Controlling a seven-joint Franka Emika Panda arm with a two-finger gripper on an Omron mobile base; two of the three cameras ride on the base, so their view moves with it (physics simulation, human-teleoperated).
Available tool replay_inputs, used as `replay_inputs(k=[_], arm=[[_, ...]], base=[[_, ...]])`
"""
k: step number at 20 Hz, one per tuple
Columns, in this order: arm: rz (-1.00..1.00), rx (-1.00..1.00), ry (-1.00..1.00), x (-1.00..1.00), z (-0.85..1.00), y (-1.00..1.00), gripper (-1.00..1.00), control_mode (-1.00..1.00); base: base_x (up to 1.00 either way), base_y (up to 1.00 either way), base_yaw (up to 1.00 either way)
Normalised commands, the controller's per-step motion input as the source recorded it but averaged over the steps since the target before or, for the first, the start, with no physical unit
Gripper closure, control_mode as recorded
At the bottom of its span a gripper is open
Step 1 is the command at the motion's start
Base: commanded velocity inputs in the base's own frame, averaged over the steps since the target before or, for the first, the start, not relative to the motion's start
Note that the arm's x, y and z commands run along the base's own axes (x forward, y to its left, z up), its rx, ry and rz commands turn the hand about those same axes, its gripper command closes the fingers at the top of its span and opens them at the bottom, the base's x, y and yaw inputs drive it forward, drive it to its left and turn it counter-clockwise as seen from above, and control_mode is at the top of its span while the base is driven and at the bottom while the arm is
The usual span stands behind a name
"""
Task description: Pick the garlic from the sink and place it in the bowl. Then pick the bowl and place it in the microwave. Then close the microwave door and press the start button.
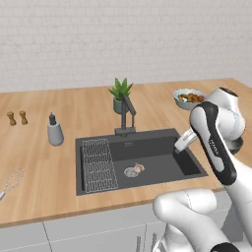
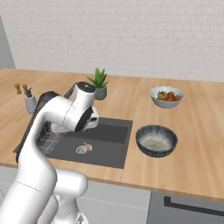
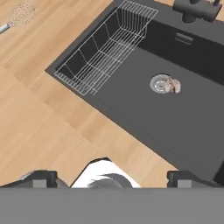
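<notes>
At the far left of the wooden counter (image 1: 49, 167) lie a wire whisk (image 1: 12, 181) near the front edge and two small brown shakers (image 1: 16, 117) toward the wall, with a grey soap dispenser (image 1: 54, 131) just right of them. Next comes the sink (image 1: 147, 170), its wire rack (image 1: 98, 165) set in the left end of the basin. The garlic (image 1: 140, 168) rests on the basin floor, touching the right side of the round drain (image 1: 131, 172). Behind the sink stand the dark faucet (image 1: 127, 118) and a small potted plant (image 1: 119, 94). Above the sink's near edge the gripper (image 3: 113, 177) hangs with its jaws spread wide apart and nothing between them. Right of the sink, the bowl (image 2: 156, 140) sits empty on the counter, and a white bowl of food (image 2: 166, 96) stands behind it.
</notes>
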Motion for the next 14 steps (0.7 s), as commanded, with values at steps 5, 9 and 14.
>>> replay_inputs(k=[5,9,14], arm=[[0.09,0.18,-0.16,0.28,-0.49,-0.03,-1.00,-1.00],[0.07,0.10,-0.15,0.39,-0.41,0.00,-1.00,-1.00],[0.05,0.01,0.00,0.56,-0.20,0.00,-1.00,-1.00]], base=[[0.00,0.00,0.00],[0.00,0.00,0.00],[0.00,0.00,0.00]])
